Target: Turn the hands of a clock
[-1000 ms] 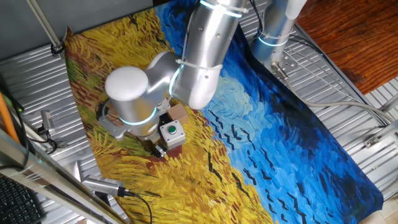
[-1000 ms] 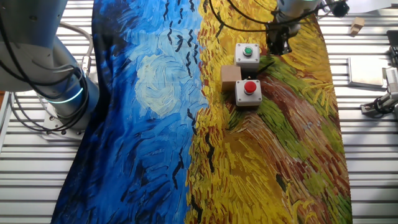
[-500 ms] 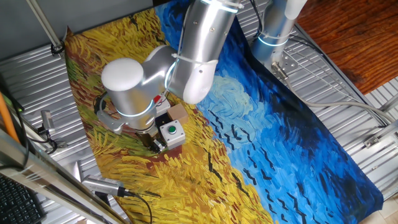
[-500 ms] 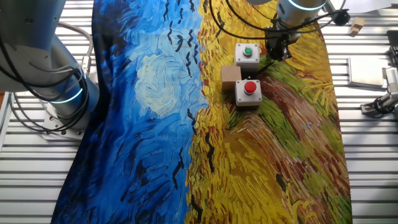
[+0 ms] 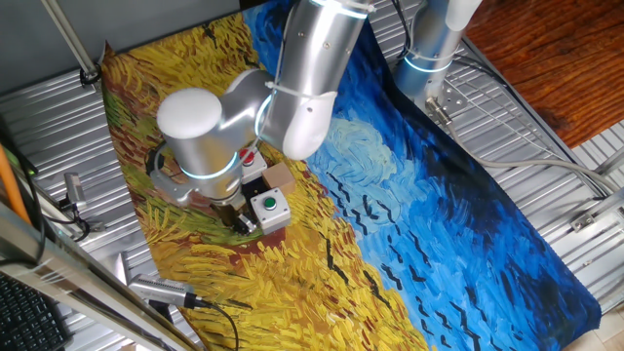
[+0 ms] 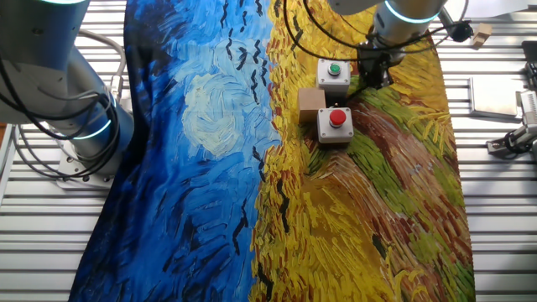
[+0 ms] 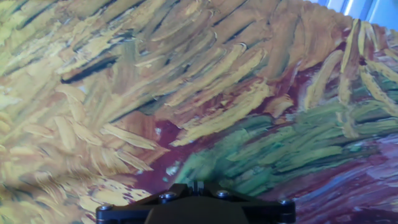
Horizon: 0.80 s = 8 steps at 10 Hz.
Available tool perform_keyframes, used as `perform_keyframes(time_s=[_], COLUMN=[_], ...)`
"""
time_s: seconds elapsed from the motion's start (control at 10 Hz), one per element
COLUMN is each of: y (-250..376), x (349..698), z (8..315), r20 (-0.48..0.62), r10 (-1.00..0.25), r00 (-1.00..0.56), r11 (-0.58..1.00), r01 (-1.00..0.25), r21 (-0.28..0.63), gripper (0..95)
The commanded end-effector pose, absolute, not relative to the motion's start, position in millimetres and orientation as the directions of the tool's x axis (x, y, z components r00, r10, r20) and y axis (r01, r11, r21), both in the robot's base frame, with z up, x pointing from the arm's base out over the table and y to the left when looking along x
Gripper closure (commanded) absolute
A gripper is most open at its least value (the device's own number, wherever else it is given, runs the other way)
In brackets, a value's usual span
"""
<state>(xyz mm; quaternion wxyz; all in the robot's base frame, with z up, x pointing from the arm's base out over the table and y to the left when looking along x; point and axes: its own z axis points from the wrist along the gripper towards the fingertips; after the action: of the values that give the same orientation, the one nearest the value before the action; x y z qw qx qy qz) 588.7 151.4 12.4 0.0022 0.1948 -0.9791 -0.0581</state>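
Note:
No clock shows in any view, and no C-clamp either. My gripper [image 5: 237,222] hangs low over the yellow part of the painted cloth, just beside a grey box with a green button [image 5: 267,207]. In the other fixed view the gripper [image 6: 372,77] is at the right side of that box [image 6: 333,72]. In the hand view the gripper [image 7: 198,185] shows only at the bottom edge, its jaws together with nothing between them, over bare painted cloth.
A grey box with a red button [image 6: 336,124] and a small wooden block [image 6: 311,104] lie next to the green-button box. A second arm's base [image 6: 80,134] stands off the cloth's blue side. Tools lie on the metal table edge [image 6: 512,138].
My gripper has moved a short way along the cloth to stand beside the green-button box. The boxes and block have not moved.

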Motion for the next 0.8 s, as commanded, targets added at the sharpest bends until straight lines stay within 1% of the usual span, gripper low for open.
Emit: perform_keyframes(time_s=[0.1, 0.8], y=[143, 119], x=[588, 587], z=[13, 15], r20=[-0.02, -0.019], r10=[-0.393, -0.416], r00=[-0.919, -0.909], r11=[0.913, 0.903], r01=[-0.392, -0.416], r21=[0.114, 0.105], gripper=[95.0, 95.0])
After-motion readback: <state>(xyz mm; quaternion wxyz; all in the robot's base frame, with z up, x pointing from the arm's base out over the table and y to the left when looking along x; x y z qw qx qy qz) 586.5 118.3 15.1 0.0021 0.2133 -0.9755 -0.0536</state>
